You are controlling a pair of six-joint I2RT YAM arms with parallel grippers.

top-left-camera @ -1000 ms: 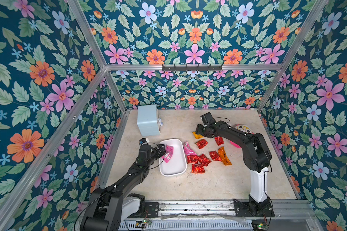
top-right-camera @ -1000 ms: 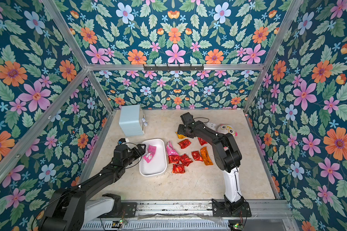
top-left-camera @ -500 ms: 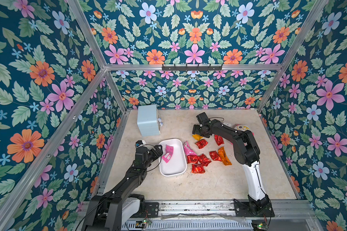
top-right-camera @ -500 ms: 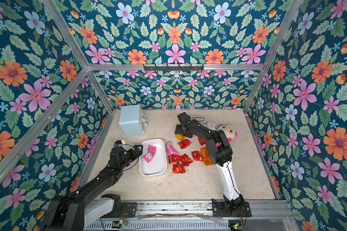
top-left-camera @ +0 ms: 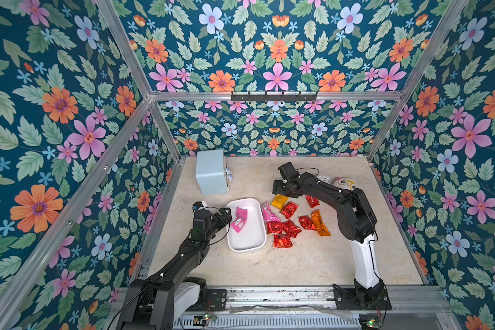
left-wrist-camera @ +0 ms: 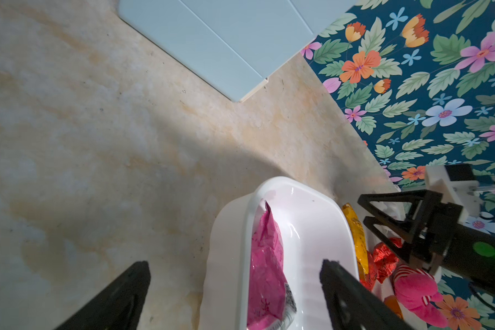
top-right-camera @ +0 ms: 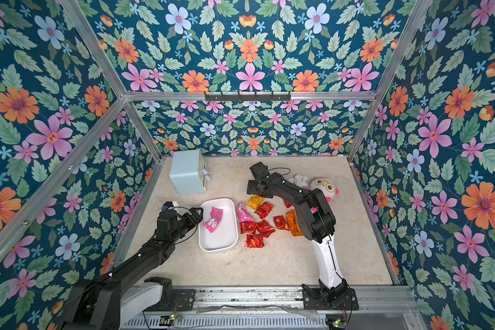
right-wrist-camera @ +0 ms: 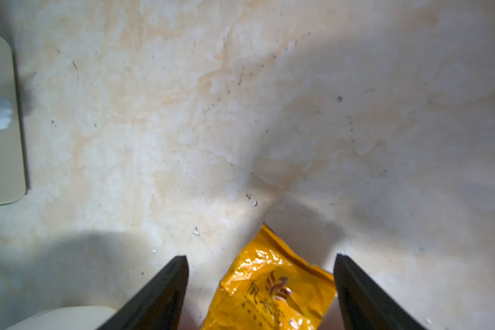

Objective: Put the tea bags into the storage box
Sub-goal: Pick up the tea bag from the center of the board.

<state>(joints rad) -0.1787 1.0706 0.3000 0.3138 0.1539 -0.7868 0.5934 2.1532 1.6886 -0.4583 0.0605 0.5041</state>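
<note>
The storage box (top-left-camera: 247, 243) (top-right-camera: 218, 245) is a white tray at the middle left, and it holds pink tea bags (top-left-camera: 239, 220) (top-right-camera: 214, 219) (left-wrist-camera: 266, 271). My left gripper (top-left-camera: 227, 217) (left-wrist-camera: 236, 264) is open across the tray's left rim, gripping nothing. To the right of the tray, red (top-left-camera: 283, 228), pink (top-left-camera: 267, 213) and orange (top-left-camera: 319, 224) tea bags lie loose on the table. My right gripper (top-left-camera: 277, 188) (right-wrist-camera: 261, 257) hangs open over a yellow tea bag (top-left-camera: 279, 201) (right-wrist-camera: 272, 288), which lies flat between its fingers and apart from them.
A pale blue drawer box (top-left-camera: 212, 171) stands at the back left. A plush doll with a round face (top-left-camera: 345, 184) and a small white plush (top-right-camera: 300, 180) lie behind my right arm. Flowered walls close in the table on three sides.
My right gripper has come forward and left, down over the yellow tea bag, with its jaws wider. The left gripper stays at the tray's rim, and the pink tea bags have not moved.
</note>
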